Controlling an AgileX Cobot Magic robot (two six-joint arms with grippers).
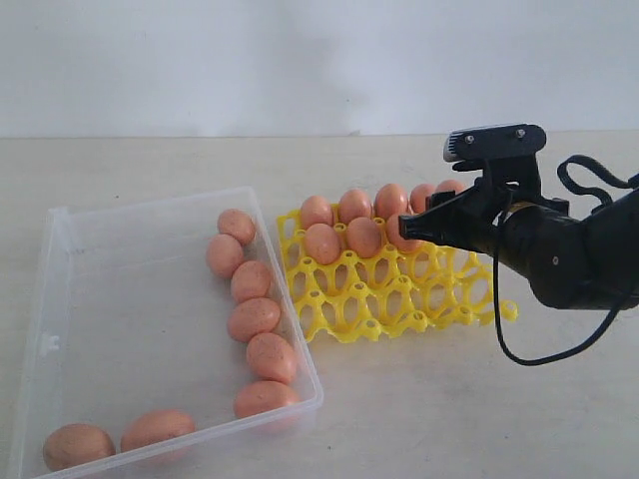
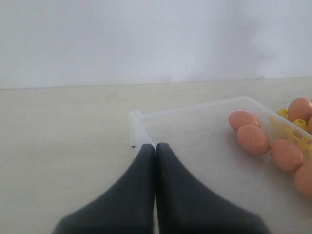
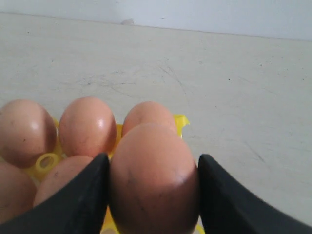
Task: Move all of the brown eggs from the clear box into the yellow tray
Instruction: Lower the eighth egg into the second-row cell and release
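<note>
A wide table with a pale beige, matte top fills most of the exterior view. Up close in the right wrist view, its surface shows faint scuffs, thin curved scratches and a few tiny dark specks. Behind it rises a plain white wall, smooth and slightly greyish, meeting the table's far edge in a straight horizontal line. The light is soft and even, leaving only weak, blurred shadows on the tabletop.

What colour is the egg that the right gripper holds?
The egg is pinkish-brown with faint darker speckles; the right wrist view shows it best.
</note>
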